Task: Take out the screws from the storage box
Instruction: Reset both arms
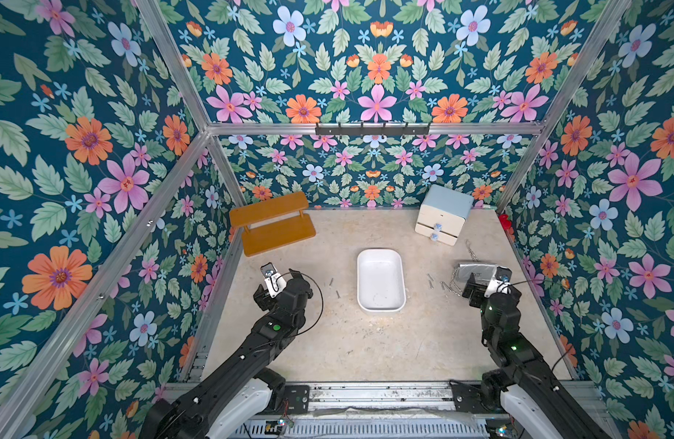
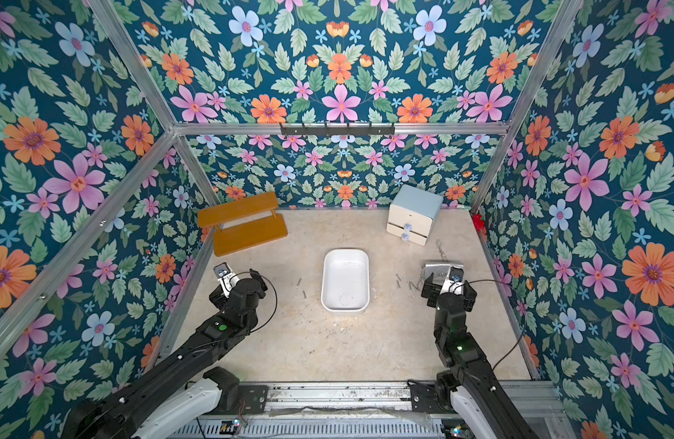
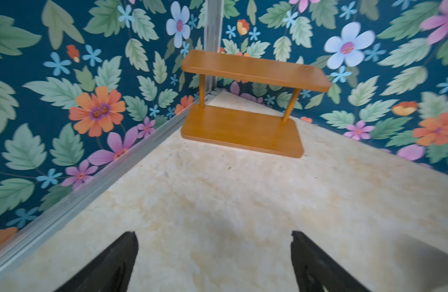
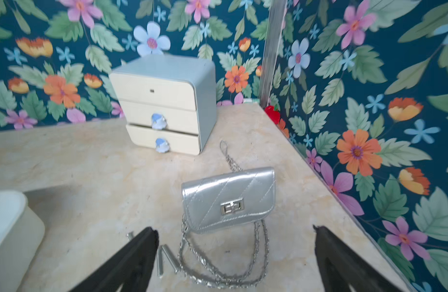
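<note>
The white storage box (image 1: 381, 279) (image 2: 344, 279) stands mid-table, and its smooth inside looks empty. Two screws (image 1: 331, 281) (image 2: 299, 281) lie on the table just left of it. Several more screws (image 1: 430, 283) (image 2: 398, 284) lie to its right. In the right wrist view two of those screws (image 4: 164, 259) rest beside one black finger. My right gripper (image 4: 235, 228) is open and holds nothing, low over a purse chain. My left gripper (image 3: 214, 234) is open above bare table, left of the box and facing a wooden shelf.
A silver quilted purse (image 4: 228, 199) (image 1: 476, 271) with a link chain (image 4: 217, 273) lies by the right wall. A cream and light blue three-drawer cabinet (image 1: 443, 214) stands back right and an orange wooden shelf (image 1: 272, 222) (image 3: 243, 101) back left. Floral walls close in three sides.
</note>
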